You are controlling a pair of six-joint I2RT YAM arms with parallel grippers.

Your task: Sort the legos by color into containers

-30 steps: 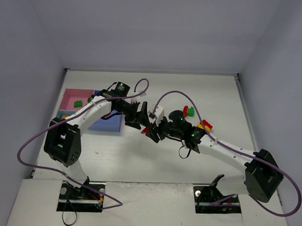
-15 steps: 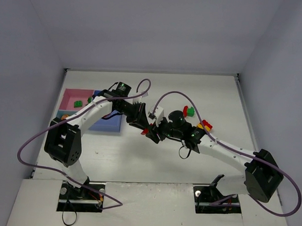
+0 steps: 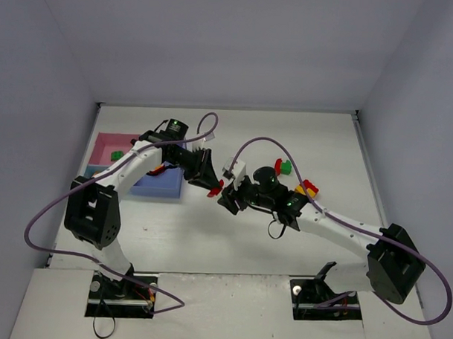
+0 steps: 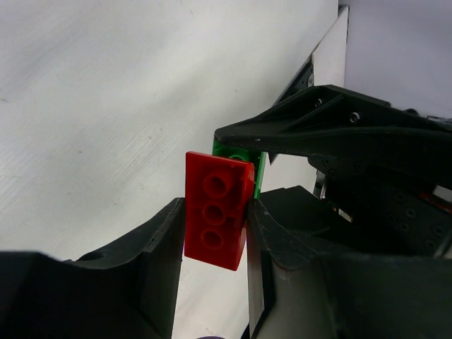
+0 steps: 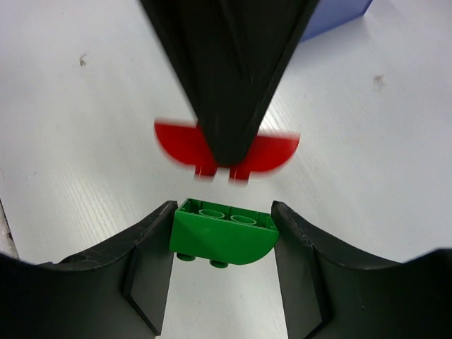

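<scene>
Red 3-stud brick (image 4: pixel 217 210) is now pinched betw. the fingers of my left gripper (image 4: pixel 215 212), mid-air just right of the blue tray (image 3: pixel 160 183). A sec ago those fingers were spread wide, so the grab's only just landed. Green rounded brick (image 5: pixel 222 236) sits clamped in my right gripper (image 5: pixel 224 212) w/ a gap to the red one, so the pair looks split, I reckon, and each can head to its own color's tray.

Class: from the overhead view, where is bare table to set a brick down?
Bare: far table behind the loose legos; near strip between the arm bases. Crowded: centre, where left gripper and right gripper meet beside the blue tray.
</scene>
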